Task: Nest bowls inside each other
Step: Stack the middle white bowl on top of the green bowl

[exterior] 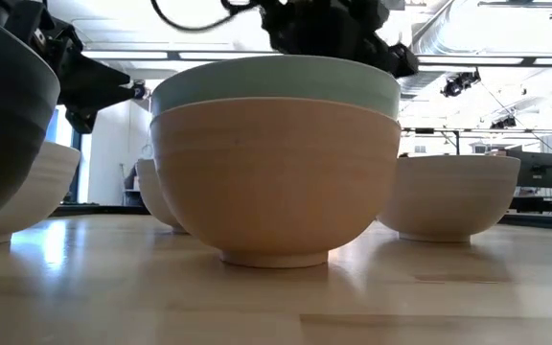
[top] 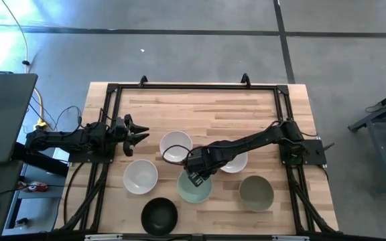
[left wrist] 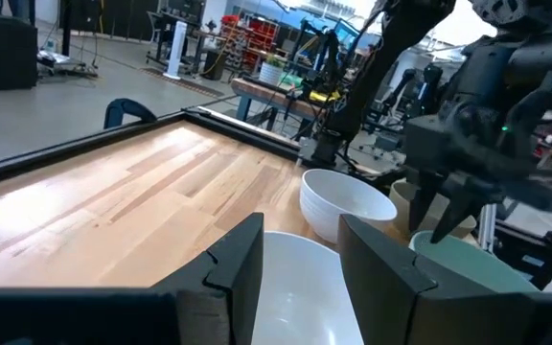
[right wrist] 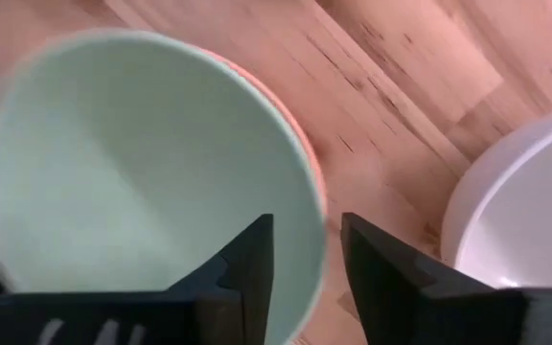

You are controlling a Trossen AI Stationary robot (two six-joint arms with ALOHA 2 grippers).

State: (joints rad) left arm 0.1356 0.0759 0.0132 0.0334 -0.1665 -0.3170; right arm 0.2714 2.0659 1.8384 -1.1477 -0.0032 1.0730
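Mint bowl (top: 194, 189) nested in peach bowl (exterior: 276, 182), table front-centre. Right gripper (right wrist: 305, 278) above mint rim, fingers spread, holding nothing. Left gripper (top: 139, 136) idle at left, fingers spread. Bowls likely rigid, smooth, breakable; pinch rim wall.

Two matte black jointed arms — black cables trailing from their bases — each ending in a blocky two-fingered claw.

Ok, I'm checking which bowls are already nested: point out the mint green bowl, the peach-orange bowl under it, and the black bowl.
Mint green round bowl (exterior: 276, 81), low view, on its rim band.
Peach-orange round bowl (exterior: 276, 182), low view, on its outer wall.
Black round bowl (top: 159, 215), high view, on its inside.
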